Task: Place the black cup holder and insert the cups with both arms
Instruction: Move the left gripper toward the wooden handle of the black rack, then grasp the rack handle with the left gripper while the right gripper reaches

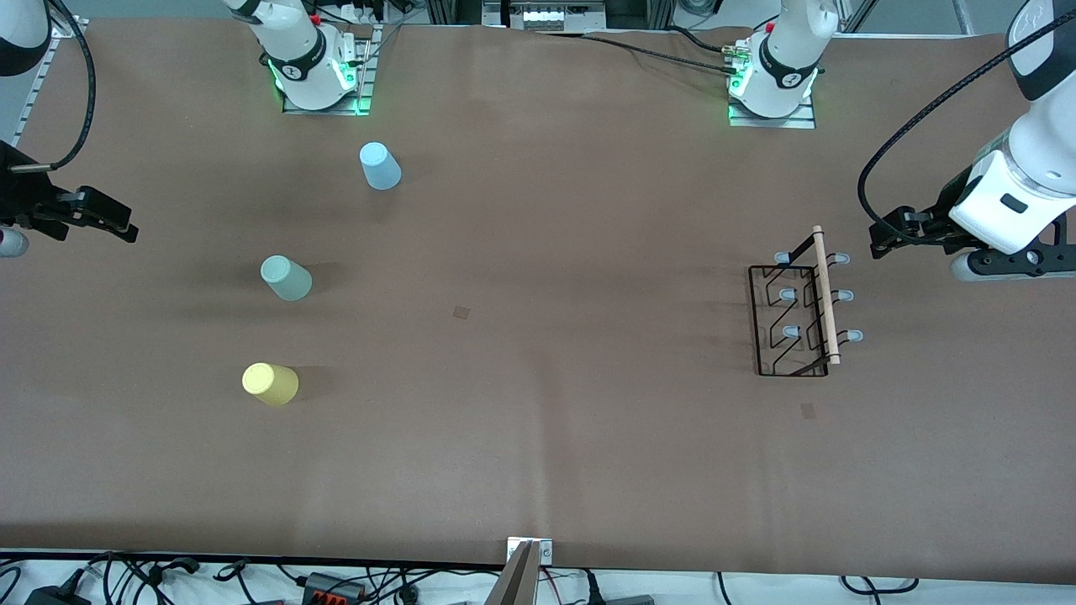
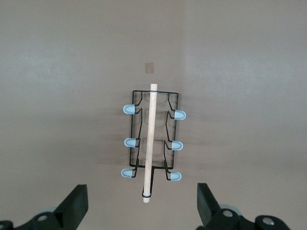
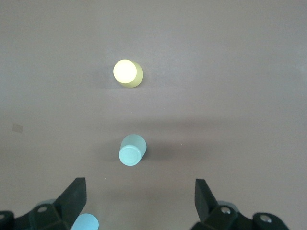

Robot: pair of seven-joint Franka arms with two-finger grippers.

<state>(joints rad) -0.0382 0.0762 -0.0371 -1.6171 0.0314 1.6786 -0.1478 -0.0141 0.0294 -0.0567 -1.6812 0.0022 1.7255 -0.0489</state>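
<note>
1. Left claw hangs wide open and empty over the left arm's end of the worktop, just beside the black cup holder; right claw is likewise spread wide and empty, up over the right arm's end, above the cups.
2. Progress, as I judge it: nothing done yet. The holder stands untouched, all six prongs bare, well apart from the cups. Left to do: place the holder, then hang three cups.
3. Holder: thin black wire frame, pale round wooden rod along the top, prong tips capped in smooth grey-blue.
4. Cups: plain matte plastic, tapered, all mouth-down. Light blue cup sits farthest from the front camera, pale green cup between, yellow cup nearest.
5. Worktop cover is flat brown sheet, faintly creased.
</note>
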